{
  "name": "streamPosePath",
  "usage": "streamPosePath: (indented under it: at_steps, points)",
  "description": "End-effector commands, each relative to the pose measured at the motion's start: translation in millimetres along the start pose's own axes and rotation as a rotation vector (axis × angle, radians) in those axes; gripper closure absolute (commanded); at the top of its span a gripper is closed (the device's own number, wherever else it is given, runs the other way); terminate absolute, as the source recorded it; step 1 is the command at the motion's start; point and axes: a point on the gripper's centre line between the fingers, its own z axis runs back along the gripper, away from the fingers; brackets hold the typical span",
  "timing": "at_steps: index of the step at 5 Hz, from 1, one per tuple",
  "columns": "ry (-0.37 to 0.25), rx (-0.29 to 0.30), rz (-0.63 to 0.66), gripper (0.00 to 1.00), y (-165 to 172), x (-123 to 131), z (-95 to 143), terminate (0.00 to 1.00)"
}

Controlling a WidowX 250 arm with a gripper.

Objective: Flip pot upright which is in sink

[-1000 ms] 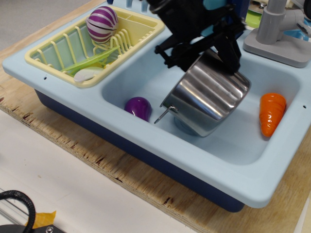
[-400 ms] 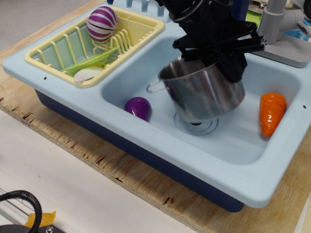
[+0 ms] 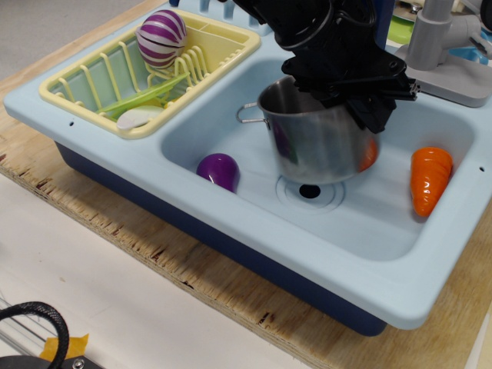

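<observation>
The shiny steel pot (image 3: 319, 142) hangs nearly upright inside the light blue sink (image 3: 231, 123), its opening facing up and its base just above the round drain (image 3: 310, 191). One wire loop handle (image 3: 248, 114) sticks out to the left. My black gripper (image 3: 361, 96) comes down from above and is shut on the pot's right rim. Its fingertips are partly hidden by the pot wall.
A purple ball (image 3: 218, 170) lies in the basin left of the pot and an orange carrot (image 3: 430, 179) lies at the right. A yellow dish rack (image 3: 150, 73) with a striped purple ball (image 3: 161, 38) stands at the left. A grey faucet (image 3: 446, 46) stands behind.
The pot has swung from lying tilted on its side, opening toward the upper left, to nearly upright. The gripper turned with it and moved slightly toward the right of the basin.
</observation>
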Motion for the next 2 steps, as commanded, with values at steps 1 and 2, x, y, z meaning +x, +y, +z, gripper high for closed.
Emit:
streamPosePath:
  at_steps: [1, 2]
  points:
    - [-0.020, -0.001, -0.018, 0.00, -2.9, 4.0, 4.5, 0.00]
    - [-0.020, -0.001, -0.018, 0.00, -2.9, 4.0, 4.5, 1.00]
